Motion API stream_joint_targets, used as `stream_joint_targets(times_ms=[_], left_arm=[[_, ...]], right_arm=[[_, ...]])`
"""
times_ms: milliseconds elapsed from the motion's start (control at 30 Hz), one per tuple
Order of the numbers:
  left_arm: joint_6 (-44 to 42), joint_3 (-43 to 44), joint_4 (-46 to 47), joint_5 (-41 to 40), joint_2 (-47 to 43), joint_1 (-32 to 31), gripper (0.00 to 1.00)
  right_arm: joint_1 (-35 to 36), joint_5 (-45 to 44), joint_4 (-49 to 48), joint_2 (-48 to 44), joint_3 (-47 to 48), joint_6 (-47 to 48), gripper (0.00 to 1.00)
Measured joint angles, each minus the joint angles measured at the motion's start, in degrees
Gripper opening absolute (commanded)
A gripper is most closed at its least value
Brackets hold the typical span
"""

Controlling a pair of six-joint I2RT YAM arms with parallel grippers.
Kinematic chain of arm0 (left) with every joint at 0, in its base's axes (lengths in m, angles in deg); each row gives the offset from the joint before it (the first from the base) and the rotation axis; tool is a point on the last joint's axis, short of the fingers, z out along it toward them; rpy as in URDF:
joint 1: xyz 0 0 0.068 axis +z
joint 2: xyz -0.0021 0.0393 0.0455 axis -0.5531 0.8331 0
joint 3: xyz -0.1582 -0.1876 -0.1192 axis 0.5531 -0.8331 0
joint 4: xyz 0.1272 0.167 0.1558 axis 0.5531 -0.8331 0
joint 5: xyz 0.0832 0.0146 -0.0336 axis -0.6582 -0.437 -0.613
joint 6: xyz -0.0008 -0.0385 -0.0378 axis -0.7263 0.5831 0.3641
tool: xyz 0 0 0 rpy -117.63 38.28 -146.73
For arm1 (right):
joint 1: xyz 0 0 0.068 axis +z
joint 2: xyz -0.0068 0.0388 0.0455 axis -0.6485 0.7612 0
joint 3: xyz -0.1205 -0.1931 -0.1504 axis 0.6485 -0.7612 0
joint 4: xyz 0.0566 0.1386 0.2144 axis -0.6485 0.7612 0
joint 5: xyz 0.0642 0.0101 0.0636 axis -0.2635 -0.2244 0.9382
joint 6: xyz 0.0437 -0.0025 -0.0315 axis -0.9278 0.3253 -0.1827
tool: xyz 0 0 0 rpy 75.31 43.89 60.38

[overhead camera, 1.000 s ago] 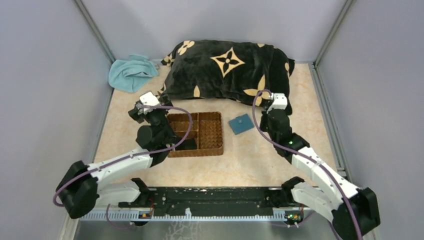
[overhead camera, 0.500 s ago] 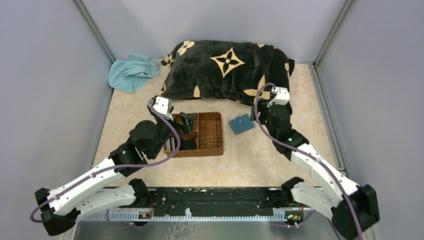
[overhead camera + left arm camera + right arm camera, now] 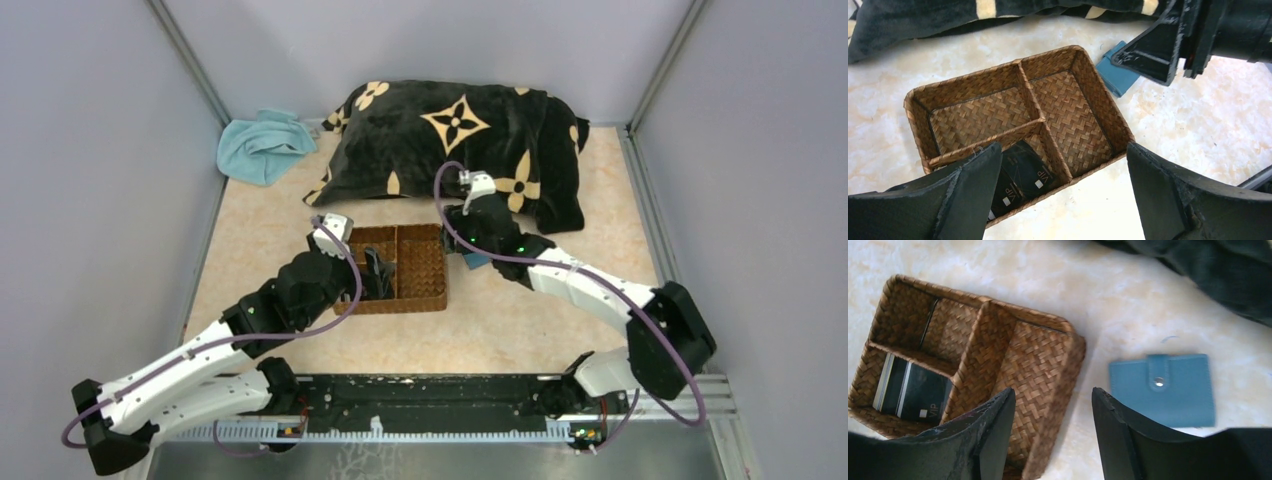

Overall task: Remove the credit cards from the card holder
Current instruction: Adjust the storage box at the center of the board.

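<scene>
The card holder [image 3: 1168, 387] is a teal-blue wallet lying flat on the table, folded shut with its clasp tab fastened; in the top view only a sliver of it [image 3: 474, 262] shows under the right arm. Dark credit cards [image 3: 1023, 172] marked VIP lie stacked in the woven tray's small near-left compartment, with pale card edges [image 3: 883, 382] beside them. My right gripper [image 3: 1053, 392] hangs open and empty above the gap between tray and wallet. My left gripper [image 3: 1064, 150] is wide open and empty over the tray's near edge.
The brown woven tray [image 3: 425, 270] has three compartments; the two others hold nothing. A black pillow with tan flowers [image 3: 455, 140] lies just behind the wallet and tray. A crumpled teal cloth [image 3: 262, 145] sits at the back left. Grey walls enclose the table.
The right arm swung left from beside the wallet to above its left edge, and its jaws went from shut to open. The left gripper moved across and down over the tray, still open.
</scene>
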Motion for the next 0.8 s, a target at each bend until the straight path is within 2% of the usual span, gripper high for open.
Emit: stream_joint_targets(times_ms=[67,100,300,333,367,400,467,667,700,767,800], left_arm=[[1.0,0.0,-0.9,-0.7,0.3,0.0,0.96],[1.7,0.0,-1.5,-1.1,0.6,0.0,0.90],[5.4,-2.5,-2.4,-0.9,1.0,0.1,0.34],[6.0,-3.6,-2.3,-0.6,0.7,0.1,0.22],[6.7,-4.7,-2.4,-0.3,0.4,0.1,0.03],[7.2,-5.8,-2.6,0.0,0.0,0.1,0.00],[8.5,-7.6,-2.8,0.5,-0.5,0.1,0.00],[12.6,-10.6,-4.1,-0.4,-1.1,0.1,0.00],[13.8,-10.6,-4.8,-1.4,-0.9,0.1,0.08],[16.9,-10.6,-6.6,-4.0,-0.5,0.1,0.49],[18.6,-10.6,-7.8,-5.7,-0.2,0.1,0.76]], right_arm=[[1.7,0.8,0.3,3.8,2.2,0.0,0.58],[2.3,1.0,0.6,5.8,3.5,0.0,0.58],[4.7,-0.6,2.4,15.7,9.7,0.3,0.50],[4.7,-1.1,2.9,16.4,10.0,0.3,0.50],[4.8,-2.0,3.2,16.9,10.1,0.3,0.46],[4.8,-2.8,3.6,17.0,10.1,0.3,0.42],[4.8,-4.5,4.5,17.0,10.1,0.0,0.39],[4.8,-6.5,4.7,17.0,9.5,-0.4,0.38],[4.8,-6.5,4.5,17.0,9.2,-0.5,0.38],[4.8,-6.5,4.4,17.0,8.4,-0.6,0.38],[4.8,-6.4,4.4,17.0,8.1,-0.7,0.42]])
